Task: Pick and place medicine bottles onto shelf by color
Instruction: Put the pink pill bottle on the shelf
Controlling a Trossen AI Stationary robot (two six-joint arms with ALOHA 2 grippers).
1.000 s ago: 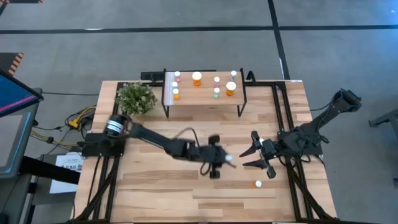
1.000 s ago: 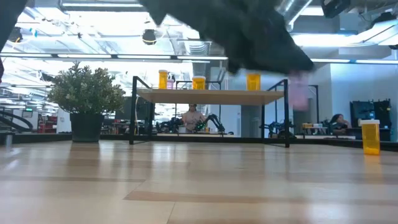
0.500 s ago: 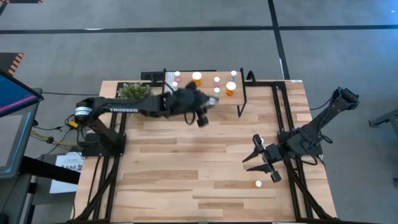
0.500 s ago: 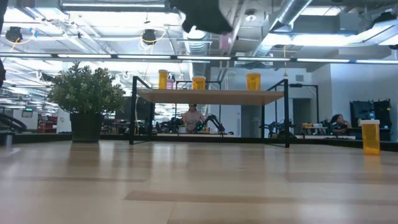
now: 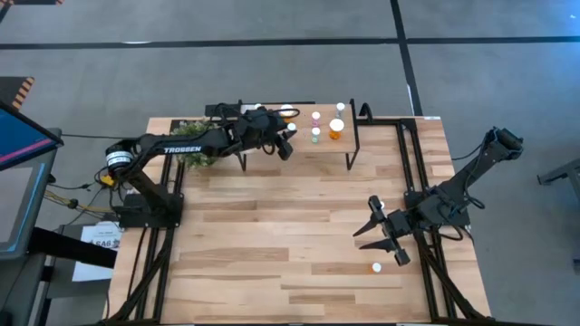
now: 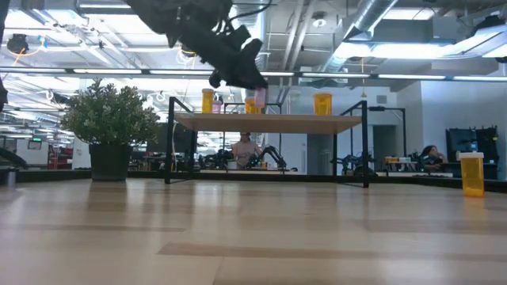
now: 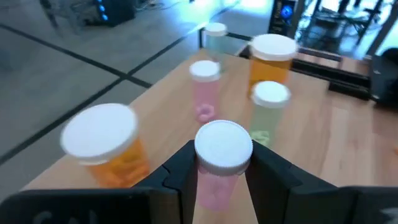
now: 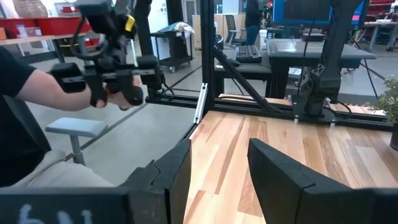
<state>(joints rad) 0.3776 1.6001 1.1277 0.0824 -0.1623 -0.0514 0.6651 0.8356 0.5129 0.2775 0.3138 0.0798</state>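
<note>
left gripper [image 7: 219, 180] held over the shelf [image 5: 299, 145], its fingers closed on a pink bottle [image 7: 217, 167].
the pink bottle is carried above the shelf top, among an orange bottle [image 7: 109, 143], a second pink bottle [image 7: 204, 87], a green bottle [image 7: 268, 112] and a further orange bottle [image 7: 272, 59] standing there. one orange bottle [image 6: 472, 174] is seen alone on the table [image 5: 272, 263], near the right gripper [image 5: 379, 231], which is held high over the table with its fingers partly open.

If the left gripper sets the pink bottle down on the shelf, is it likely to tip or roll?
The pink bottle looks narrow with a wide white cap, so probably tippy. On its side, its round body would likely roll. The left gripper should release it upright on the shelf.
</note>
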